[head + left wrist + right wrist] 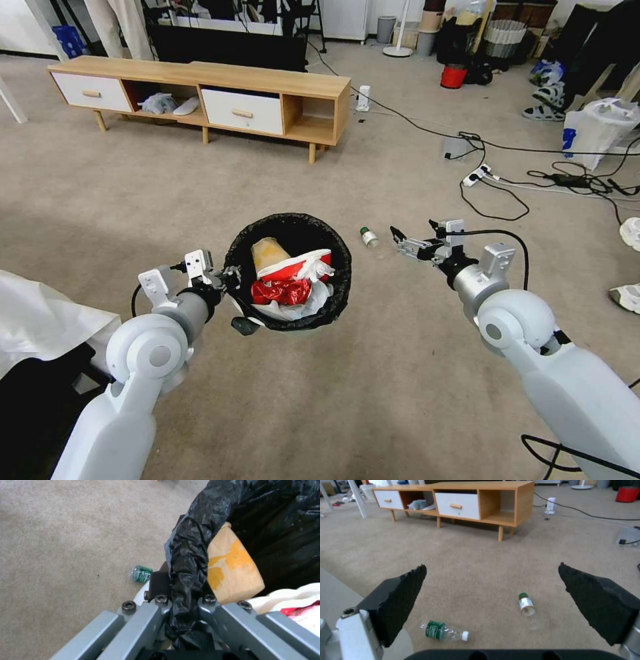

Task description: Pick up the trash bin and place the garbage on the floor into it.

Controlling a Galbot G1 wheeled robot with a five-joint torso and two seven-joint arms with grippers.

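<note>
- left gripper (230, 277) is clamped on the bin (288, 270) rim, black bag (186, 562) bunched between its fingers, bin held up off the carpet (200, 180)
- right gripper (399, 239) has jaws spread wide, nothing in them, hovering over the carpet just right of the bin
- inside the bin: crumpled red wrapper (280, 291), red-white carton (293, 263), brown cardboard (230, 565), white tissue (313, 270)
- two bottles lie on the carpet: one with a green cap (528, 607) near the right gripper, one with a green label (443, 631) beside the bin
- wooden cabinet (207, 100) well behind
</note>
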